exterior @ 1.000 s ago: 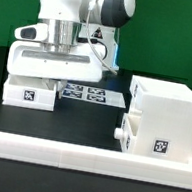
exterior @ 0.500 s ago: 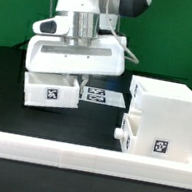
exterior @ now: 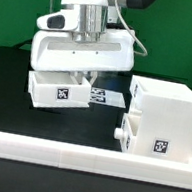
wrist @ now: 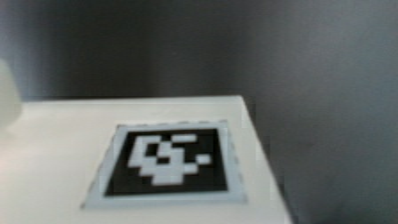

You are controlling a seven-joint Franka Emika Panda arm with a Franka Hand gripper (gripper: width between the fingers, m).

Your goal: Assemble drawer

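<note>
A robot gripper (exterior: pixel 75 77) carries a small white tray (exterior: pixel 57 91) above the black table (exterior: pixel 6 79), fingers closed on it, beside the drawer housing (exterior: pixel 164 121). Misaligned insertion could jam the tray against the housing.

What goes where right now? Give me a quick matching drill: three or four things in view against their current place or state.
Things:
1. loose tray
2. second tray
3. housing
4. marker board

Places/states:
A. flat on the table behind the tray under the arm
B. tallest white box, exterior view's right
C. under the claw, at the arm
D. sitting in the housing's lower slot, knob outward

Pairs: 1-C, 2-D, 3-B, 4-A
</note>
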